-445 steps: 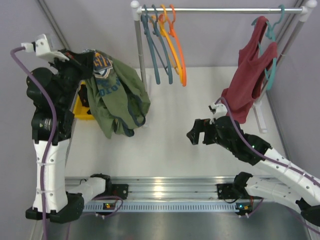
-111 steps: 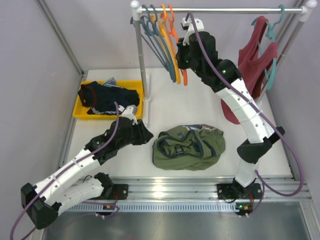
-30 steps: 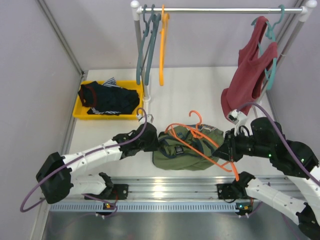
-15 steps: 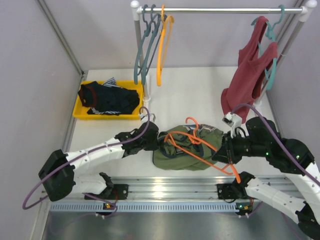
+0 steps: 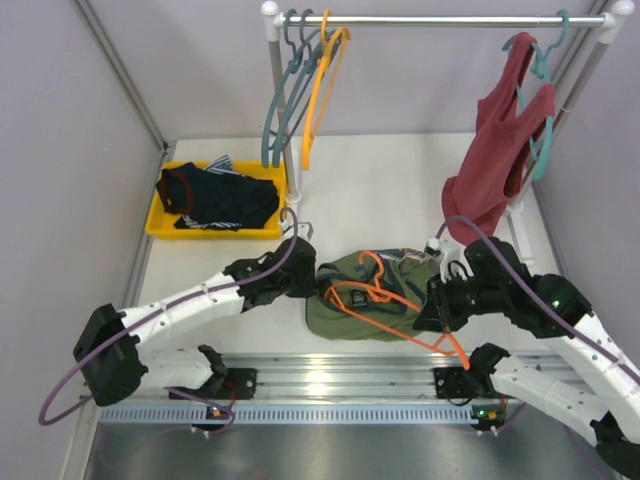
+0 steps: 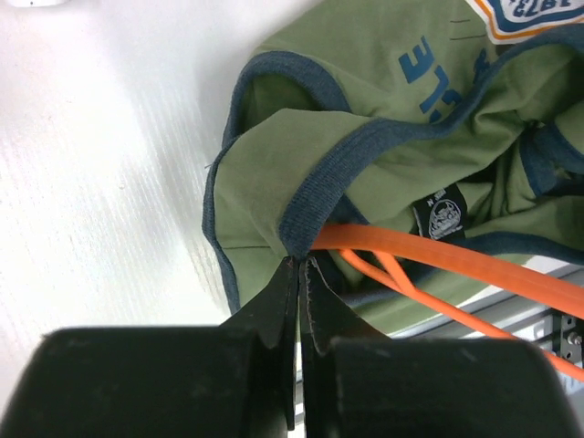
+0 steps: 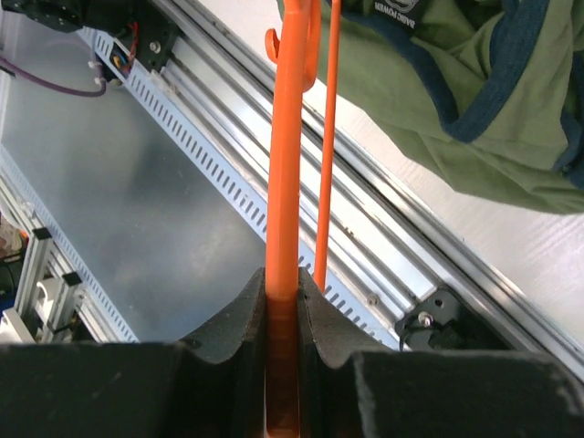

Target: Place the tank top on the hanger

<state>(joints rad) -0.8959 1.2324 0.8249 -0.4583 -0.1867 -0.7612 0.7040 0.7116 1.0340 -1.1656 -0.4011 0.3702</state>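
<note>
Olive-green tank top (image 5: 375, 300) bunched in a heap on the white table (image 5: 400, 180), near the front rail, between the two grippers. Left gripper (image 6: 297, 266) fully closed, pinching the navy trim (image 6: 321, 178) at a fold on the garment's left edge. Right gripper (image 7: 283, 294) clamped on one bar of the reddish-orange hanger (image 7: 285, 164), at the garment's right side.

Hanger laid across the top of the heap, long axis running diagonally from the pinched trim toward the right gripper and the front rail. Hook (image 5: 372, 262) at the far side of the heap. In the left wrist view, one hanger arm passing directly beneath the pinched fold, touching or nearly touching the trim. Inside the opening or merely beside it: not determinable.

Judged next: keep the trim lifted and feed the hanger end leftward into that opening.

Fabric soft, creased, folded over itself. Blue lettering, part of a printed patch and a small black label (image 6: 441, 217) visible.
</note>
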